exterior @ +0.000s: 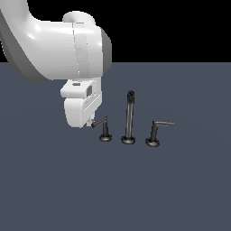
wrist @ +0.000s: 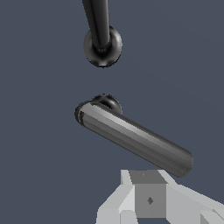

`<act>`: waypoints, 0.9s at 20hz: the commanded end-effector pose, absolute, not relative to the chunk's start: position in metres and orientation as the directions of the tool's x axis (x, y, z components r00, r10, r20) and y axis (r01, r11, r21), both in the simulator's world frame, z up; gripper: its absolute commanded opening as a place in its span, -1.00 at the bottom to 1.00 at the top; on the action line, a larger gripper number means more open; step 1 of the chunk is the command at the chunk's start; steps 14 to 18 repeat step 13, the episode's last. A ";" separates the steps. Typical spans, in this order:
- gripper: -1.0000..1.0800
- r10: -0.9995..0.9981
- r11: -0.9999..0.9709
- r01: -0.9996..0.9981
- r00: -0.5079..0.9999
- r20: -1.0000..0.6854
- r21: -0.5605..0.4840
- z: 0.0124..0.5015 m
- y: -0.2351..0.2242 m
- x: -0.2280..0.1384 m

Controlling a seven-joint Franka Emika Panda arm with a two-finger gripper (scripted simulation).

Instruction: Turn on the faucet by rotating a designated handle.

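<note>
The faucet is a dark metal three-piece set on the grey floor: a tall thin spout (exterior: 129, 118) in the middle and a short lever on each side. The handle (exterior: 102, 125) is the lever on the exterior view's left, its thin arm bending left. In the wrist view the handle's arm (wrist: 135, 141) lies slantwise over its round base (wrist: 107, 102), with the spout (wrist: 101, 36) beyond. My gripper (exterior: 90, 122) hangs just left of the arm's tip, very close or touching. Its fingers (wrist: 148, 197) look shut together, with nothing between them.
The twin lever (exterior: 157, 131), its arm bending to the exterior view's right, stands on the far side of the spout. My white arm and wrist (exterior: 67, 45) fill the upper left of the exterior view. Flat dark grey floor (exterior: 171, 189) lies all around.
</note>
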State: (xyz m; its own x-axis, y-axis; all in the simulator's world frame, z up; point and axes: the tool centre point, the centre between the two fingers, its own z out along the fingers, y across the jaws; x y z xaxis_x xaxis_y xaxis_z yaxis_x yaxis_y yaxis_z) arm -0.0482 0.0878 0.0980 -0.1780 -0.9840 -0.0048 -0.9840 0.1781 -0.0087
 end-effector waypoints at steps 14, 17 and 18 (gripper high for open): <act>-1.00 -0.984 0.176 -0.984 -0.176 0.000 -0.001 0.098 0.053 -0.080; -1.00 -0.984 0.176 -0.984 -0.176 0.000 -0.001 0.098 0.053 -0.080; -1.00 -0.984 0.176 -0.984 -0.176 0.000 -0.001 0.098 0.053 -0.080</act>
